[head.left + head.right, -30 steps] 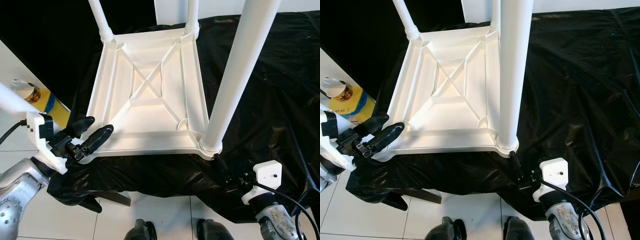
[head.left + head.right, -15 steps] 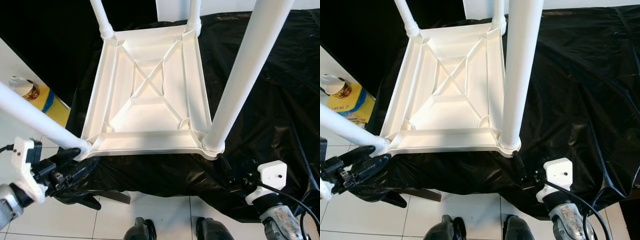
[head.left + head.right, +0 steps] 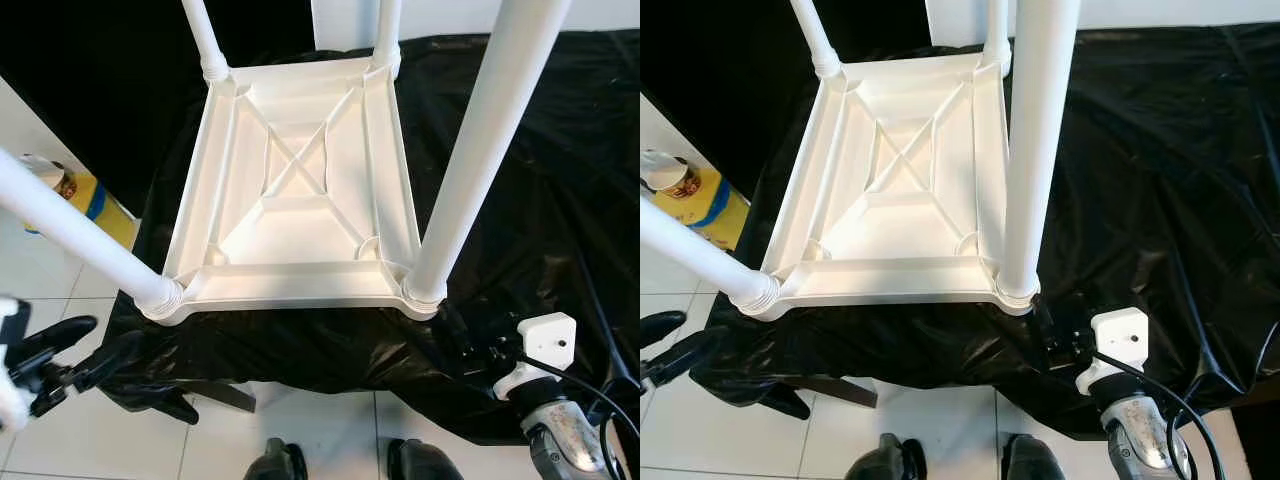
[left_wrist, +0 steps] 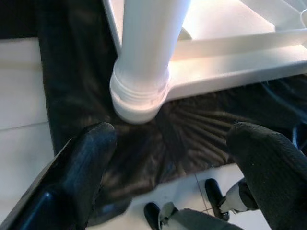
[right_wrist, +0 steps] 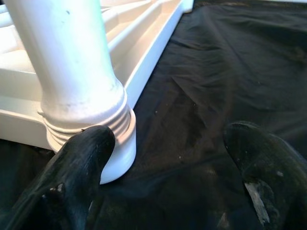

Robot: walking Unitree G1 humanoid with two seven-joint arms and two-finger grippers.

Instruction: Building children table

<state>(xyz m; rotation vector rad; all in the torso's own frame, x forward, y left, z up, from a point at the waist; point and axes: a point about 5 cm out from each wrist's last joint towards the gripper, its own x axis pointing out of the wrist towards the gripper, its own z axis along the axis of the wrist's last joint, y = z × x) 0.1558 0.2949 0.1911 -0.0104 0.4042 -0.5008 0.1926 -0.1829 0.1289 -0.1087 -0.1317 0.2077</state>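
**Inverted children's table with four legs fitted, both grippers standing clear**

The white plastic tabletop (image 3: 300, 190) lies upside down on a bench draped in black sheeting (image 3: 520, 200), its ribbed underside facing up. A white leg stands in each corner socket: near-left leg (image 3: 75, 235), near-right leg (image 3: 470, 160), far-left leg (image 3: 205, 35) and far-right leg (image 3: 386, 30). The near-left corner sits at the very edge of the bench, and its leg leans outward over the tiled floor (image 3: 330, 440).

Risk: the threaded collar of the near-left leg (image 4: 141, 91) appears not fully home in its socket; if so, a nudge from either arm could tip the leg out or work it loose. With that corner at the edge, a sideways push could also slide the tabletop off the slick sheeting.

The left gripper (image 3: 62, 358) hangs in front of and outside the near-left corner, over the floor; its jaws are spread wide, holding and touching nothing. The right gripper (image 5: 168, 163) sits low beside the near-right leg's collar (image 5: 91, 124); its jaws are likewise wide apart and empty, one finger (image 5: 76, 167) just beside the collar, though contact cannot be judged.

A yellow container (image 3: 85, 200) stands on the floor to the left.
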